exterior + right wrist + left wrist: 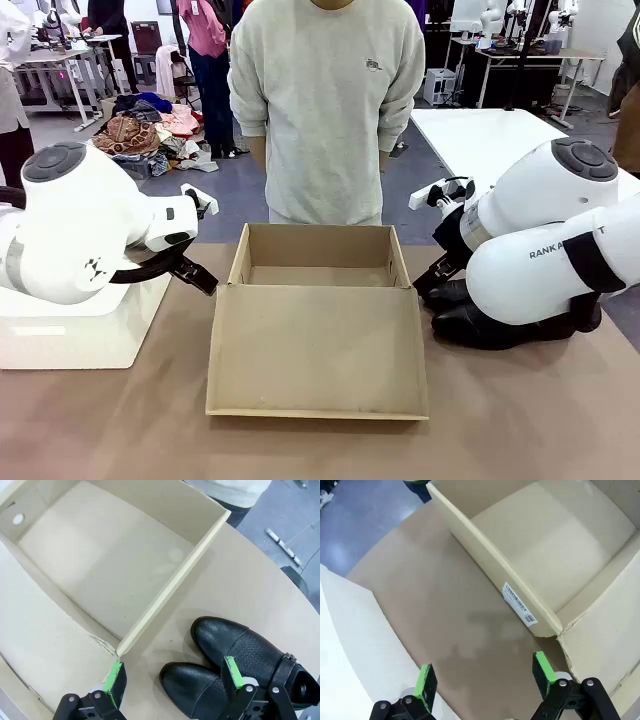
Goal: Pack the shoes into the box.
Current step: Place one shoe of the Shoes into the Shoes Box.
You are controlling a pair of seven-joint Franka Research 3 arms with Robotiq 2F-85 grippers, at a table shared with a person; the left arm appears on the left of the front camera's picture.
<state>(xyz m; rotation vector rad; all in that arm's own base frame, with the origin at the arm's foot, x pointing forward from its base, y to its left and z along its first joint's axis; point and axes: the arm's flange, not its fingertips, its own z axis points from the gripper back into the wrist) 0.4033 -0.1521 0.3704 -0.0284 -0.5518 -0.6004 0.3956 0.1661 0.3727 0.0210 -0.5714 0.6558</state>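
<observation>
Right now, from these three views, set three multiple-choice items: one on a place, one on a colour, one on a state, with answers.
1. Where are the shoes? A on the table beside the box, on the robot's right; B inside the box; C in the person's hands.
2. What colour are the shoes? A brown; B white; C black.
3. How is the box? A shut; B open and empty; C open with one shoe inside.
Answers: 1 A, both stand on the table near the box's side wall; 2 C, glossy black leather; 3 B, its top is open and its floor bare.
</observation>
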